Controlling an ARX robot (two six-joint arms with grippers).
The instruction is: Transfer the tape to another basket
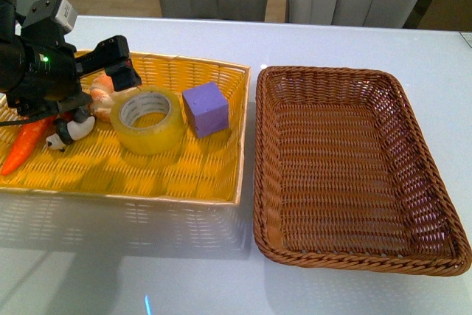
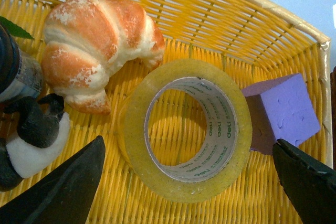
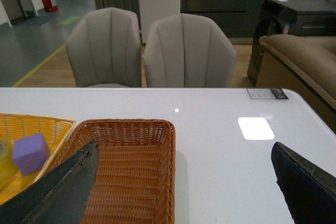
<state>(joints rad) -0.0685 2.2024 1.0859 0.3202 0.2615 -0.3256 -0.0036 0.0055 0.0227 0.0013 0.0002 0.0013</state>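
Yellowish translucent packing tape roll (image 1: 151, 132) lies flat in the shallow yellow woven tray (image 1: 125, 195) on the desk (image 1: 147, 256), just left of a purple foam cube (image 1: 206, 108). My left claw (image 2: 189, 141) hovers over it, spread wide and empty. My right claw (image 3: 184, 144) is released too. The deep brown wicker basket (image 1: 262, 182) stands right of the tray.

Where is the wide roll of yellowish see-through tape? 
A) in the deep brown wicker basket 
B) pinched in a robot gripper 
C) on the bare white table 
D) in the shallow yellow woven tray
D: the wide roll of yellowish see-through tape lies flat on the floor of the shallow yellow woven tray, beside the purple foam cube.
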